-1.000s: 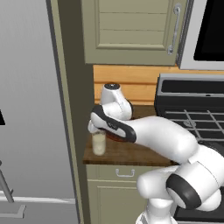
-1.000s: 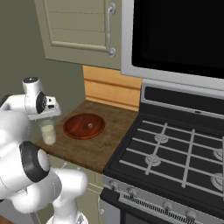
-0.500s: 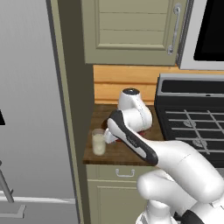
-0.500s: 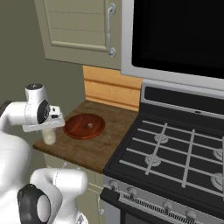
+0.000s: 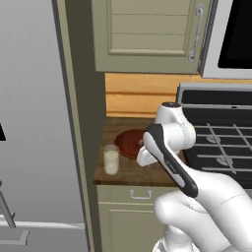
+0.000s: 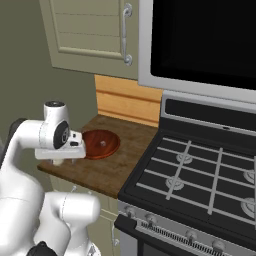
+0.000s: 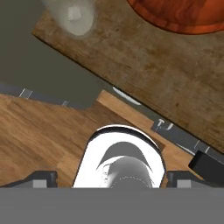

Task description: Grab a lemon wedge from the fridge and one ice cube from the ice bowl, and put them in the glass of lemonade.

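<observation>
Ice bowl (image 5: 131,142): shallow, dark reddish-brown, sits on the wood counter (image 5: 125,170) twd the back, just right of the glass of lemonade (image 5: 111,160). In the right base view the ice bowl (image 6: 100,144) shows a small pale spot near its centre, prob. an ice cube, too small to be sure. Glass stands upright near the counter's front-left corner, pale liquid inside; from above in the hand view it reads as a blurred pale disc (image 7: 75,16). No lemon wedge visible in the glass, can't tell for sure.

Gripper (image 5: 146,158) hangs over the counter's front part, just beside the bowl's near rim, btwn bowl and counter edge. Jaws stand wide apart, nothing btwn them; finger tips (image 7: 42,178) sit at the far left and right of the hand view's bottom.

Key relation: hand cam looks straight down, and the bowl (image 7: 179,15) lies at the top right of that view, glass at the top left. So bowl isn't under the jaws; it lies ahead, further back on the counter and a bit to the stove (image 6: 200,175) side. My read: ice cube is already let go into the glass; next move needs the hand backed away from the counter. Bowl is round, no long axis to align with. Risk: nudging the glass close by.

Fridge (image 5: 34,123) stands left of the counter, grey side panel visible.
</observation>
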